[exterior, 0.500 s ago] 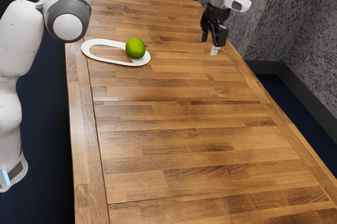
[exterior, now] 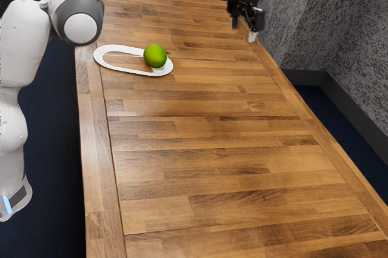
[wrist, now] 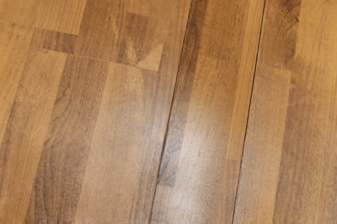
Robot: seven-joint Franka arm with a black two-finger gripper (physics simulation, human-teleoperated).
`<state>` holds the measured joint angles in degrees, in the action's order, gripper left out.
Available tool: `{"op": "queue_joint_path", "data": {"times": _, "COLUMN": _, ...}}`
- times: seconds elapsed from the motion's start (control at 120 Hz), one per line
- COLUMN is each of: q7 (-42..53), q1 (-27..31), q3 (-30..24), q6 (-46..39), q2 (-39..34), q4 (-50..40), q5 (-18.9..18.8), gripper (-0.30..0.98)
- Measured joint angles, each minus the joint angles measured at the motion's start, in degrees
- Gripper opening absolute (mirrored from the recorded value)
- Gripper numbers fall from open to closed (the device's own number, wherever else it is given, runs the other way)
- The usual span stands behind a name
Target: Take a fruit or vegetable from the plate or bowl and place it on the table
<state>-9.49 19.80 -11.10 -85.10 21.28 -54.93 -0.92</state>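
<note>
Exterior view | our gripper (exterior: pixel 244 31): 2 fingers well apart, nothing held | we should centre above the green fruit (exterior: pixel 155 56), then descend straight, fingertips clear of the plate (exterior: pixel 121 48)

Round green fruit (exterior: pixel 155 56) on one end of elongated white plate (exterior: pixel 121 48)

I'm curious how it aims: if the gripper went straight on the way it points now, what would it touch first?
Most likely the table: the gripper points down toward its wood. How far below that lies is hard to judge.
</note>
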Motion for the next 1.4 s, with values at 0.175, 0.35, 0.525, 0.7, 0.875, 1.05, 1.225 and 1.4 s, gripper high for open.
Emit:
{"op": "queue_joint_path", "data": {"times": 0.175, "q7": -16.3, "q1": 1.1, "q3": 6.1, "q6": 0.0, "q2": 1.2, "q4": -0.1, "q5": -1.3, "gripper": 0.69}}
{"op": "queue_joint_path", "data": {"times": 0.35, "q7": -31.9, "q1": 7.4, "q3": 6.6, "q6": 0.6, "q2": 3.4, "q4": -1.8, "q5": -1.9, "gripper": 0.69}}
{"op": "queue_joint_path", "data": {"times": 0.525, "q7": -42.8, "q1": 11.1, "q3": 6.5, "q6": 2.2, "q2": 4.5, "q4": -2.0, "q5": -1.9, "gripper": 0.69}}
{"op": "queue_joint_path", "data": {"times": 0.7, "q7": -47.6, "q1": 11.2, "q3": 6.4, "q6": 4.4, "q2": 2.5, "q4": -9.8, "q5": -1.9, "gripper": 0.69}}
{"op": "queue_joint_path", "data": {"times": 0.875, "q7": -48.9, "q1": 12.1, "q3": 6.8, "q6": -0.6, "q2": -5.9, "q4": -26.4, "q5": -2.1, "gripper": 0.69}}
{"op": "queue_joint_path", "data": {"times": 1.05, "q7": -49.8, "q1": 13.6, "q3": 8.8, "q6": -2.6, "q2": -11.2, "q4": -31.7, "q5": -2.0, "gripper": 0.69}}
{"op": "queue_joint_path", "data": {"times": 1.225, "q7": -50.5, "q1": 15.4, "q3": 8.9, "q6": -5.2, "q2": -14.2, "q4": -36.9, "q5": -1.9, "gripper": 0.69}}
{"op": "queue_joint_path", "data": {"times": 1.4, "q7": -50.7, "q1": 17.4, "q3": 8.8, "q6": -8.4, "q2": -11.1, "q4": -36.3, "q5": -1.1, "gripper": 0.69}}
